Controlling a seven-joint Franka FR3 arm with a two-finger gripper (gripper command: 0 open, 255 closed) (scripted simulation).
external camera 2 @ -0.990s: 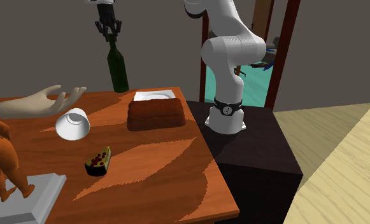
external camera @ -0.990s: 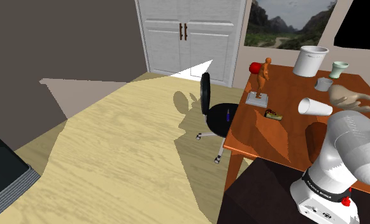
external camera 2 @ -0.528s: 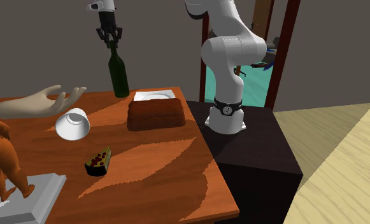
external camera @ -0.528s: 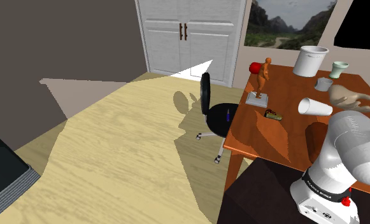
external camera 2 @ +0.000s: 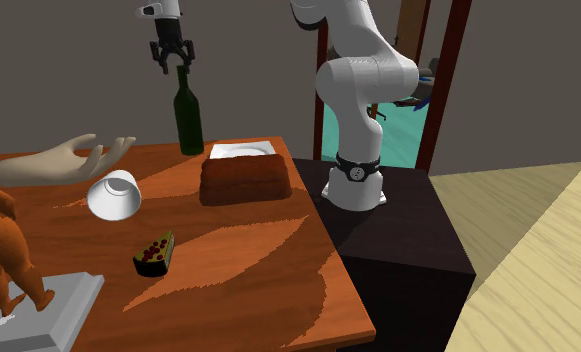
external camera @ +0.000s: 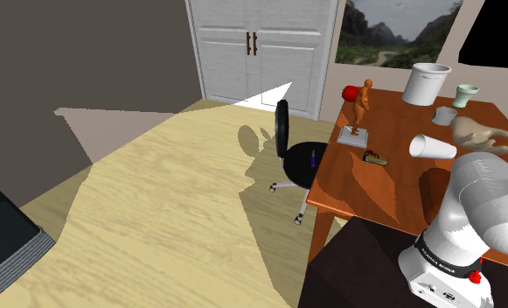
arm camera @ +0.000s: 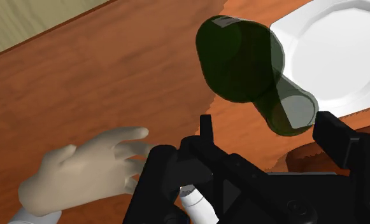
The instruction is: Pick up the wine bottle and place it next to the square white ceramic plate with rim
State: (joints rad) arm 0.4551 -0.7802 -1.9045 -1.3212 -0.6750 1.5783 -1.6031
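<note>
Dark green wine bottle (external camera 2: 188, 118) stands upright on the wooden table (external camera 2: 263, 265), just beside the square white plate (external camera 2: 240, 151) — right where the task wants it. Gripper (external camera 2: 171, 60) hangs over the neck, fingers apart, gripping nothing — placement looks done.

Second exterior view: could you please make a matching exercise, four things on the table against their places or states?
1. dark green wine bottle
2. white tapered cup
3. brown rectangular loaf
4. dark cake slice with red berries

a. lies on its side
b. nearest the grey statue base
c. stands upright beside the square white plate
d. directly in front of that plate

Pairs: 1-c, 2-a, 3-d, 4-b.
</note>
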